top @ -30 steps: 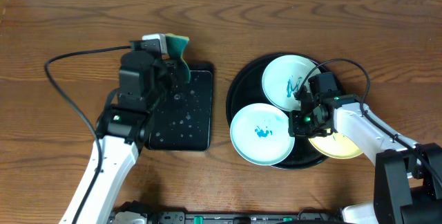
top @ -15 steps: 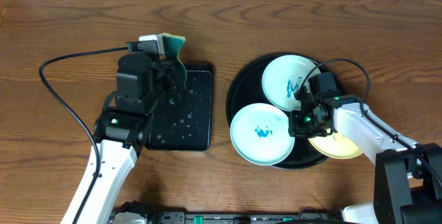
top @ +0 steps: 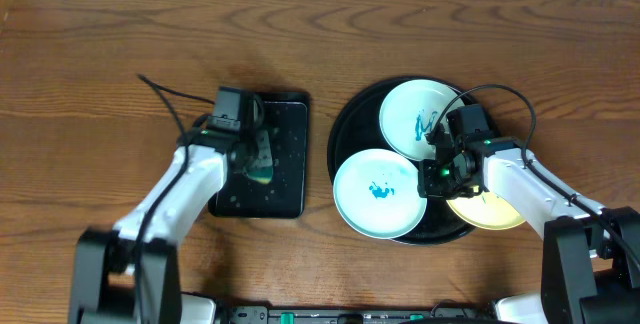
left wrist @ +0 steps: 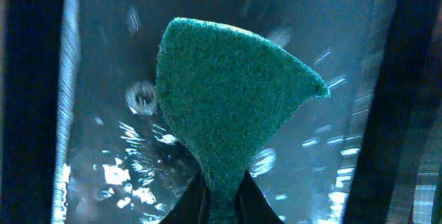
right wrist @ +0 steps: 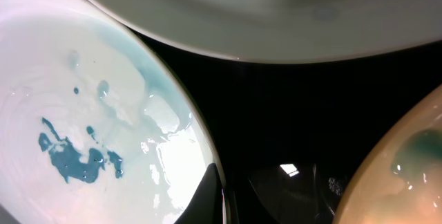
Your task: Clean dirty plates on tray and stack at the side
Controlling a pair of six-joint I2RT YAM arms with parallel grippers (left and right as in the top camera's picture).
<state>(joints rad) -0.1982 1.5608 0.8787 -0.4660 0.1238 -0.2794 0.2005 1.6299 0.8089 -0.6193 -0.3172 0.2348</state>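
Three plates lie on the round black tray (top: 345, 124). A white plate with a teal stain (top: 415, 114) is at the back, a second stained white plate (top: 378, 194) at the front left, and a pale yellow plate (top: 490, 212) at the front right, partly under my right arm. My right gripper (top: 433, 172) is shut on the right rim of the front-left plate (right wrist: 83, 141), one finger (right wrist: 224, 196) over its edge. My left gripper (top: 255, 154) is shut on a green sponge (left wrist: 228, 106) and holds it low over the wet rectangular tray (top: 290, 114).
The rectangular black tray (left wrist: 345, 79) carries water drops. Bare wooden table (top: 100, 44) lies on the left and at the back. The left arm's cable (top: 165, 104) trails over the table left of that tray.
My left arm swung from the back edge of the rectangular tray down over its middle, carrying the sponge. My right gripper and the plates have not moved.
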